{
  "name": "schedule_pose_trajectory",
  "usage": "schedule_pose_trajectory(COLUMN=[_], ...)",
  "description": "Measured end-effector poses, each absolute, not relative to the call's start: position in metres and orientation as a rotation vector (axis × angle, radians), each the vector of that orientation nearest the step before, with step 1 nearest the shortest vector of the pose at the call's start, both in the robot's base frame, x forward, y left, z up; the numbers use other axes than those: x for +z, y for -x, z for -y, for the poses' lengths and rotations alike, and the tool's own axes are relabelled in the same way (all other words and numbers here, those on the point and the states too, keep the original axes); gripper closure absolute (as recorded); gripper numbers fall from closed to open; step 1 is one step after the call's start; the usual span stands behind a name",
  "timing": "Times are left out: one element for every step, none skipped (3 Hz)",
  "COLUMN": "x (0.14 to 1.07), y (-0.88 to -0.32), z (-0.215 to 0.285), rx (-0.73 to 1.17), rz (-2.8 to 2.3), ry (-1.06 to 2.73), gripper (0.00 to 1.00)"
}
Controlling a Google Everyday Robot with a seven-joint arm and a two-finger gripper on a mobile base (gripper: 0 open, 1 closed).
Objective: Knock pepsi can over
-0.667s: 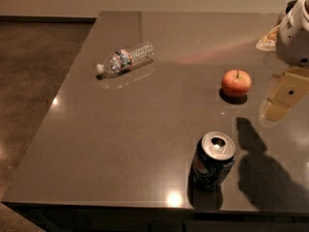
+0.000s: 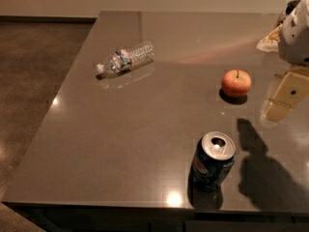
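The pepsi can stands upright near the front edge of the dark table, silver top and pull-tab showing, logo on its dark-blue side. My gripper hangs at the right edge of the view, above the table, to the right of and beyond the can and apart from it. One cream-coloured finger shows below the white wrist. Its shadow falls on the table just right of the can.
A clear plastic water bottle lies on its side at the back left. A red apple sits between the can and the back of the table. My gripper's other finger shows at the far right. The floor lies to the left.
The gripper has not moved. The can, apple and bottle have not moved.
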State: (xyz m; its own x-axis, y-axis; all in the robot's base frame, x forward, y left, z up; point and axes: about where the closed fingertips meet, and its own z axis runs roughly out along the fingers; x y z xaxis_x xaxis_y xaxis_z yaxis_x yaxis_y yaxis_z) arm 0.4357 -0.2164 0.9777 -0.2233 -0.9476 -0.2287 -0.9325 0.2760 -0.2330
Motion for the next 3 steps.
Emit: schedule_pose_trajectory(x=[0.976, 0.968, 0.954], y=[-0.420, -0.397, -0.363], z=[0.212, 0.206, 0.187], rx=[-0.004, 0.095, 0.269], rz=[-2.190, -2.135, -2.029], ry=[1.709, 1.704, 1.705], gripper=[0.00, 0.00, 0.00])
